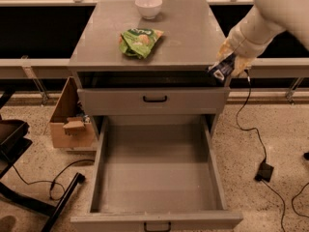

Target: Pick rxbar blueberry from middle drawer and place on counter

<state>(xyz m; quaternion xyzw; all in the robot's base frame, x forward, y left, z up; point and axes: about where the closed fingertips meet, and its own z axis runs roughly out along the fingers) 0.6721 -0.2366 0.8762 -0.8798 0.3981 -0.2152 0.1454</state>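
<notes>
My gripper (228, 64) is at the right front corner of the counter (193, 42), about level with its top edge. It is shut on the rxbar blueberry (220, 70), a small dark blue bar with white marks that hangs tilted from the fingers. The middle drawer (157, 178) is pulled wide open below, and its grey floor is bare. The drawer above it (154, 100) is closed, with a black handle.
A green snack bag (139, 41) lies on the counter's middle left and a white bowl (148, 7) stands at its back. A cardboard box (70, 122) sits on the floor left of the cabinet. Black cables run on the floor to the right.
</notes>
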